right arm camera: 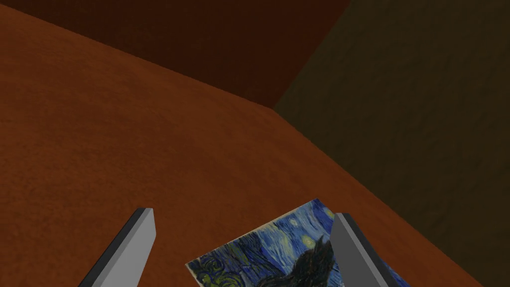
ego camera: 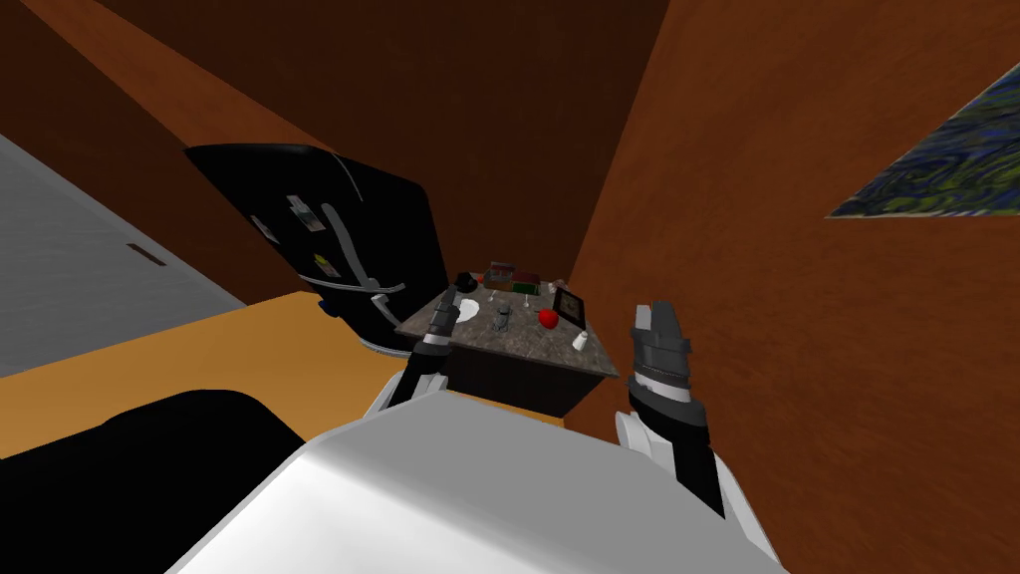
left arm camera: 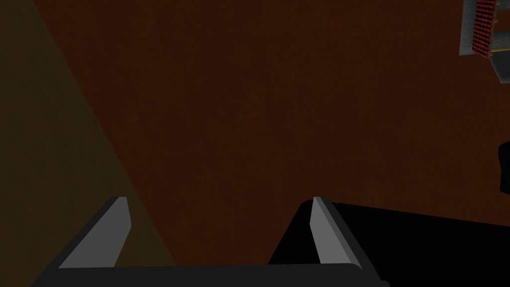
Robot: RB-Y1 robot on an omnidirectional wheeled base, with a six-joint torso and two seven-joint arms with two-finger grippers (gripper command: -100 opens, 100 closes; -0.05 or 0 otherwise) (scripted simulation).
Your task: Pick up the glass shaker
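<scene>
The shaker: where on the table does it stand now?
In the head view, the small white shaker stands near the table's front right corner, just right of the red apple and in front of the picture frame.

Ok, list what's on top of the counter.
A red apple, a grey shaker, a white shaker, a picture frame, boxes behind. My left arm hides part of the front edge.
</scene>
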